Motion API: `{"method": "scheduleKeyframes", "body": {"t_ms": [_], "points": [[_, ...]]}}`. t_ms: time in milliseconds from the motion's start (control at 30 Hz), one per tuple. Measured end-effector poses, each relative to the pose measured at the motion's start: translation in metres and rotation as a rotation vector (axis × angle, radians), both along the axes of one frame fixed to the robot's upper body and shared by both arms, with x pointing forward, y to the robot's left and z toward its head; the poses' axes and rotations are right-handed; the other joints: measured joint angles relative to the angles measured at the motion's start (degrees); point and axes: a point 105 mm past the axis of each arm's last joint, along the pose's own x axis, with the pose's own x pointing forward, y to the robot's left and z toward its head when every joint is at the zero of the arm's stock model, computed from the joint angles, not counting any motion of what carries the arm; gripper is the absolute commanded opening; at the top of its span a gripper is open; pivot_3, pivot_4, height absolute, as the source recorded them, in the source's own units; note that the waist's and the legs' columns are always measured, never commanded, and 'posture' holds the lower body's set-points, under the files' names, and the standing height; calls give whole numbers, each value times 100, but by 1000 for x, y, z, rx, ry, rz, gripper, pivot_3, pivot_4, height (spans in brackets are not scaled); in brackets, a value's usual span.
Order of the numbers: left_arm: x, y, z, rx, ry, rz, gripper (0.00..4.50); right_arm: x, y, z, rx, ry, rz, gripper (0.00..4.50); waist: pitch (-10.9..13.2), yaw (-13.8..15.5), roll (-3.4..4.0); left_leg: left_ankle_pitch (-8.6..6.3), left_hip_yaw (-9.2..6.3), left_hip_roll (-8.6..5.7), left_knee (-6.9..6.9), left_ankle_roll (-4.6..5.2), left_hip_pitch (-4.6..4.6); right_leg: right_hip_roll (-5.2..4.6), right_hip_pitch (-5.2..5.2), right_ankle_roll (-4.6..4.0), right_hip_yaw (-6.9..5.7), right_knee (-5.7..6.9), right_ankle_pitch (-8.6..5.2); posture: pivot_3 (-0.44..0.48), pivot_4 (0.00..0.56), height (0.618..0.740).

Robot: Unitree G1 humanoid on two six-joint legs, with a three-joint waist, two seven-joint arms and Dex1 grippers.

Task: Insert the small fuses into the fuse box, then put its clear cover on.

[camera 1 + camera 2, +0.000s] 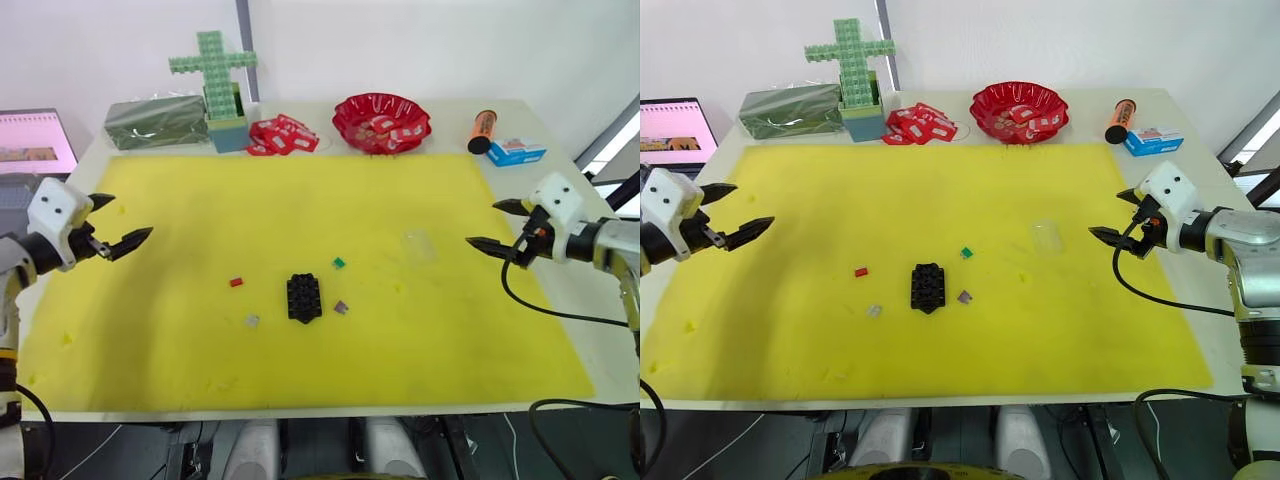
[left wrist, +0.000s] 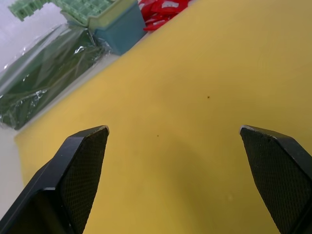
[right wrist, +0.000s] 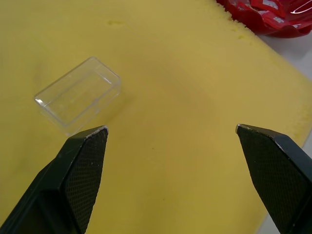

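Note:
The black fuse box point(image 1: 304, 297) lies near the middle of the yellow mat point(image 1: 300, 210). Around it lie small fuses: a red one point(image 1: 236, 282), a pale grey one point(image 1: 252, 320), a green one point(image 1: 339, 263) and a purple one point(image 1: 341, 307). The clear cover point(image 3: 78, 95) rests on the mat right of the box, also seen as clear cover point(image 1: 419, 245). My left gripper point(image 1: 122, 222) hovers open over the mat's left edge. My right gripper point(image 1: 494, 224) is open at the right edge, a short way from the cover.
Along the back stand a green brick cross point(image 1: 213, 70) on a blue base, a dark wrapped packet point(image 1: 155, 122), loose red-and-white packets point(image 1: 283, 135), a red bowl point(image 1: 381, 122) holding more, an orange tube point(image 1: 482, 130) and a blue box point(image 1: 516, 151). A laptop point(image 1: 33, 143) sits far left.

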Motion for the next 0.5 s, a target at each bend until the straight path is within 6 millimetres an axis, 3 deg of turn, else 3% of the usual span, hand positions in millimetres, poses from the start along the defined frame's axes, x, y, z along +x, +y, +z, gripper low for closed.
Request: {"method": "scheduleKeyframes", "body": {"t_ms": [500], "points": [[2,3,-7,8,23,2,4500,0,-2,3,6,-12,-11,4479,0,-8,0,0,0,-1,0,0,1,1,0,1,0,1,0,0,150,740]]}}
